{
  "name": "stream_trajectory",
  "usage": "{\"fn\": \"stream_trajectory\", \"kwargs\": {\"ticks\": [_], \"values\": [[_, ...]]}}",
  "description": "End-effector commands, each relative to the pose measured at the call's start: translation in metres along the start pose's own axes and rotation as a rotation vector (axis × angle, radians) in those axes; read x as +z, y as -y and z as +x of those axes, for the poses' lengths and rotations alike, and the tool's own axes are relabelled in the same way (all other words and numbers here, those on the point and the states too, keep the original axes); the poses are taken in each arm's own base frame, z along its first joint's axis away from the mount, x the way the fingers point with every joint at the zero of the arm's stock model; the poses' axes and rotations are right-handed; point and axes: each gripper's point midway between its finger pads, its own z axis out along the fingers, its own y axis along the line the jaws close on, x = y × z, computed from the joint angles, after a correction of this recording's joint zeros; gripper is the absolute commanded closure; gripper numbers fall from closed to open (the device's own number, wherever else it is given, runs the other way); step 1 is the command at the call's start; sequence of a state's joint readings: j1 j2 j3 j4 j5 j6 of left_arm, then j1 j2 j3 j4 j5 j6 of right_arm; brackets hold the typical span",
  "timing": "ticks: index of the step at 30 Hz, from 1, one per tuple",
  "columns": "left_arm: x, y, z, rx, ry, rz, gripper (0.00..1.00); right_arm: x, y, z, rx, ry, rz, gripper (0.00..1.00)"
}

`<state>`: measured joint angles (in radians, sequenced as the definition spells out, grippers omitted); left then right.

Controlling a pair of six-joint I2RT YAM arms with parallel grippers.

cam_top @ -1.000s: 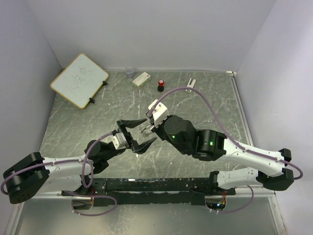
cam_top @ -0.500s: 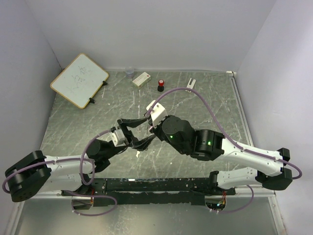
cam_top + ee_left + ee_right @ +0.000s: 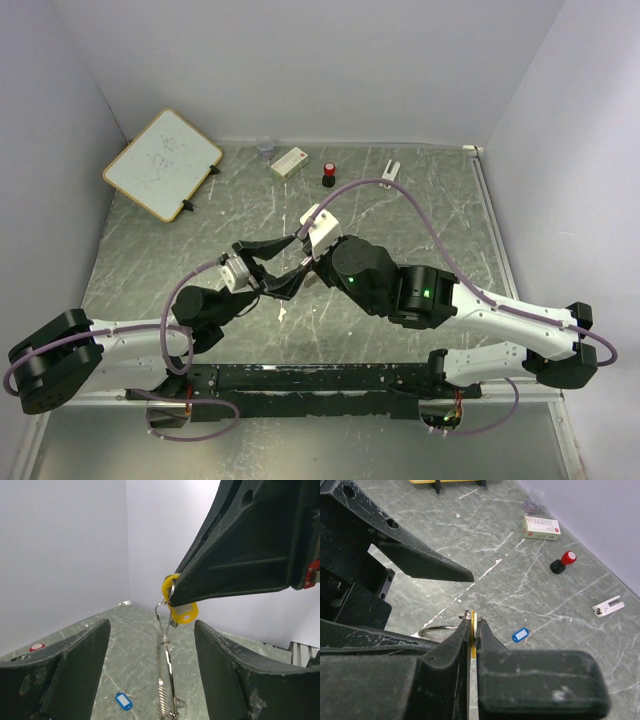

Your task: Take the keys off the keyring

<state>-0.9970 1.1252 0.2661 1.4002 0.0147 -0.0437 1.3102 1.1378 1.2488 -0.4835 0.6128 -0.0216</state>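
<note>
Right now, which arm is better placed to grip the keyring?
Left, I think: the left pincer is open with the hanging keyring between its fingers, while the right pincer is shut on the yellow key.

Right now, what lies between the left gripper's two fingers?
In the left wrist view, the keyring hangs there from the yellow key that the right gripper pinches.

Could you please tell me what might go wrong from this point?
The right end effector pinches the yellow key only by its head, so a tug might slip it free. The keyring hangs loose and thin between the fingers of the open left end effector, which may close beside it and miss.
</note>
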Motion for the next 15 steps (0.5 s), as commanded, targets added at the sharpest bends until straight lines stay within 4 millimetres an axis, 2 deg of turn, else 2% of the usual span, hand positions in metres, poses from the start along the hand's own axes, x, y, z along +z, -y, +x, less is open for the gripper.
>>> {"fn": "stream_trajectory", "kwargs": {"ticks": [1, 4, 15], "values": [[0.0043, -0.0054, -0.0025, -0.019, -0.002, -0.04, 0.24, 0.0003, 0.0038, -0.007, 0.032, 0.035, 0.019, 1.0], [0.0037, -0.0057, -0.0009, -0.009, 0.002, -0.041, 0.32, 0.0009, 0.0038, -0.0085, 0.035, 0.04, 0.021, 1.0], [0.0076, -0.0038, -0.0021, 0.023, 0.028, -0.022, 0.49, 0.0046, -0.0007, -0.0053, 0.025, 0.028, 0.011, 1.0]]}}
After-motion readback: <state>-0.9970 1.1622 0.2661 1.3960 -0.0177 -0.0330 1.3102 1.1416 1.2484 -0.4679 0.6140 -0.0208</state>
